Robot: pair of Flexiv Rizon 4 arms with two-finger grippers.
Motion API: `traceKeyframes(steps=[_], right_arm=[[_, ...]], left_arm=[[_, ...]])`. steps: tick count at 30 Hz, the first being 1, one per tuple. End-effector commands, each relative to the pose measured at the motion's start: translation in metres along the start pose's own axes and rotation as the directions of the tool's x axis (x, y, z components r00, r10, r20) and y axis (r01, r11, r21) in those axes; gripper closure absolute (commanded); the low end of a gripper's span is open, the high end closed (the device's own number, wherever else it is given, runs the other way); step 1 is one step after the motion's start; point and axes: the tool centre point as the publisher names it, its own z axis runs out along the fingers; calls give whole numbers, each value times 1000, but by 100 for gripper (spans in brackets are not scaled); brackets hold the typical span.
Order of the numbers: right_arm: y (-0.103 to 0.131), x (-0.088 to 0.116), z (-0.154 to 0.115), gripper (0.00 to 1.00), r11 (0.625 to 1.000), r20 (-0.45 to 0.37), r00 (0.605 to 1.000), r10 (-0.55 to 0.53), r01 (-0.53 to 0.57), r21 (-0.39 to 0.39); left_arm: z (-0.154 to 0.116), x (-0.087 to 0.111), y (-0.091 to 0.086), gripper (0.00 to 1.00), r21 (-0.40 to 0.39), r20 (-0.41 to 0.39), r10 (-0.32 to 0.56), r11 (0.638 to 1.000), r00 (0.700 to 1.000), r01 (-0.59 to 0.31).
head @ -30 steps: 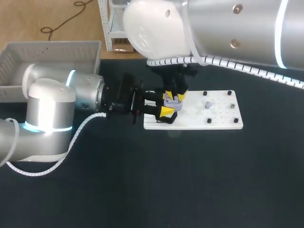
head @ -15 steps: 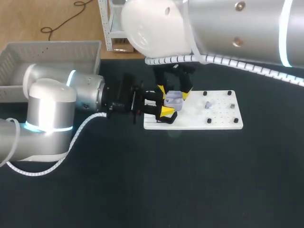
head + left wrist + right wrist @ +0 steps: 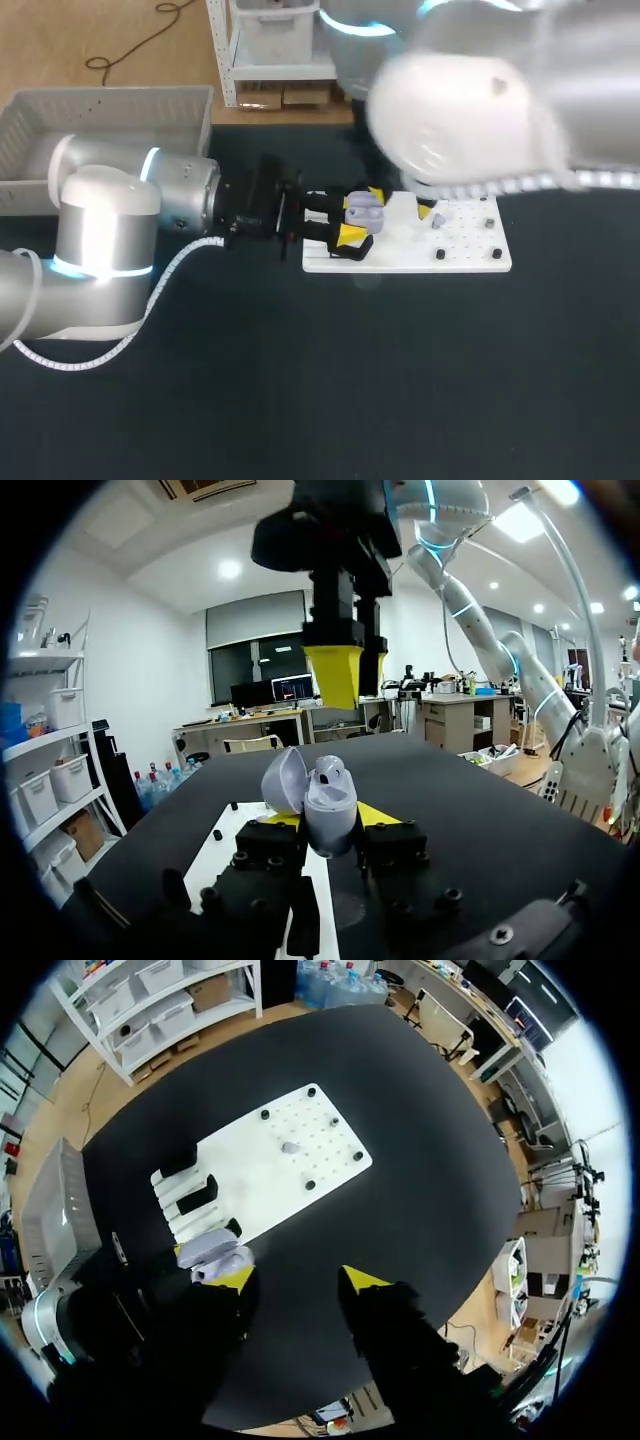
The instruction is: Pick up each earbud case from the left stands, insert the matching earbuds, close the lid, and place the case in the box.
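Right gripper point(image 3: 300, 1280) has just pulled up and away from the lilac plastic earbud case point(image 3: 327, 805). Half a second ago its yellow tips were down at the case. Now it hangs high over the black worktop point(image 3: 400, 1130), released, nothing between the fingers. Left gripper point(image 3: 330, 822) hasn't budged: clenched on the case, which stands upright between its tips, lid point(image 3: 283, 778) flipped open.

My read: an insert attempt just ended and the right arm is off for the next piece. One small lilac earbud point(image 3: 290, 1147) lies on the white pegged board point(image 3: 250, 1190), well ahead of the left gripper, so probably one more fetch before the lid gets closed. The grey plastic box point(image 3: 110, 100) sits back behind the left arm. The case isn't in it yet.

Can't make out:
- Whether an earbud is actually seated. The left wrist view shows the case's open top only at an angle.
- The right gripper in the head view. The arm's blurred bulk covers it and part of the board.
- Most of the box interior, which is cut off or behind the left arm.
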Motion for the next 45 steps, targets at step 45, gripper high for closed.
traceKeyframes(steps=[45], right_arm=[[-2,-95,117,38,904,74,945,-318,326,-278]], left_arm=[[-19,8,-11,100,-24,12,4,1000,1000,-4]])
